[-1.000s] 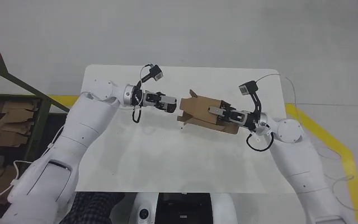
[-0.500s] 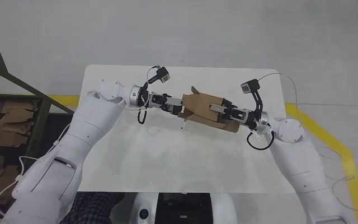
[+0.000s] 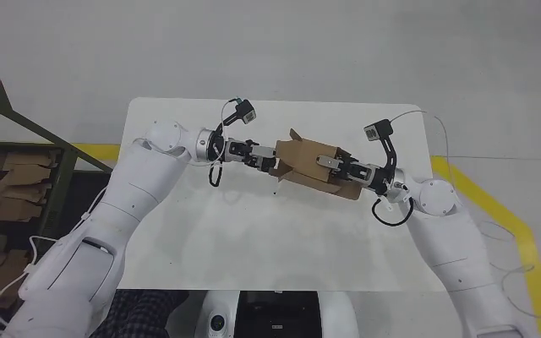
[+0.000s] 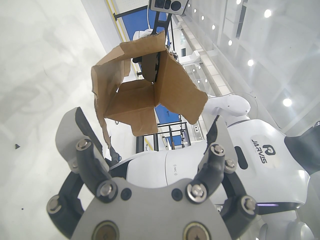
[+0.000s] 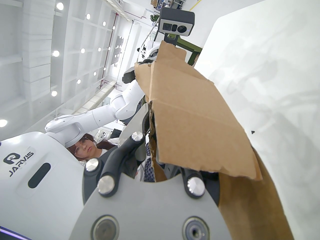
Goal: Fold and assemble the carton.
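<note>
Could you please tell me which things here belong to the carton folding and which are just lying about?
For the job: carton, gripped by the right pincer; open left pincer at its other end.
Just lying about: cardboard stack beside the table; small dark speck on the table.

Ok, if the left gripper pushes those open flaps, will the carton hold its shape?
Likely floppy: the flaps of the carton splay at different angles with ragged edges, so they should bend at the creases. It looks light, thin cardboard, and the right gripper holds one wall only, so a push from the open left gripper may twist it.
</note>
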`<action>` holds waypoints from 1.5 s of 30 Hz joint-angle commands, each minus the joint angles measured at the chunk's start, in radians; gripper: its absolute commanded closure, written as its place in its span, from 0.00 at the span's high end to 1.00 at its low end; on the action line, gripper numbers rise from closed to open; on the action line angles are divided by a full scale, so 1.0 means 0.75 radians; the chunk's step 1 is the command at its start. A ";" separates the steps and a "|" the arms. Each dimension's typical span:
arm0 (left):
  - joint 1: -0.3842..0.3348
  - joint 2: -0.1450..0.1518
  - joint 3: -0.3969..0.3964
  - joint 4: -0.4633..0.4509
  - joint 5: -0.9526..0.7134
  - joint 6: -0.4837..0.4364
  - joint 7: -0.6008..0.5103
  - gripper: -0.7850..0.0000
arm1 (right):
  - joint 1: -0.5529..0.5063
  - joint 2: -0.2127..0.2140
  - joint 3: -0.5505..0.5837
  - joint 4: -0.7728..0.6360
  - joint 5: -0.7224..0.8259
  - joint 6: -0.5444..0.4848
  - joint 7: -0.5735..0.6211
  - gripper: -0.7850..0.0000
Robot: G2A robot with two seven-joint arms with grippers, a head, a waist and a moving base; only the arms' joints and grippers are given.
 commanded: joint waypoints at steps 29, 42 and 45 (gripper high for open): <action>0.031 -0.045 -0.052 0.005 -0.227 0.123 -0.142 1.00 | -0.006 -0.019 -0.049 0.036 0.155 -0.062 0.033 0.00; 0.018 -0.074 -0.046 0.001 -0.220 0.132 -0.150 1.00 | -0.009 -0.026 -0.078 0.024 0.162 -0.064 0.048 0.00; 0.019 -0.079 -0.048 0.000 -0.215 0.133 -0.152 1.00 | -0.010 -0.028 -0.082 0.021 0.166 -0.066 0.053 0.00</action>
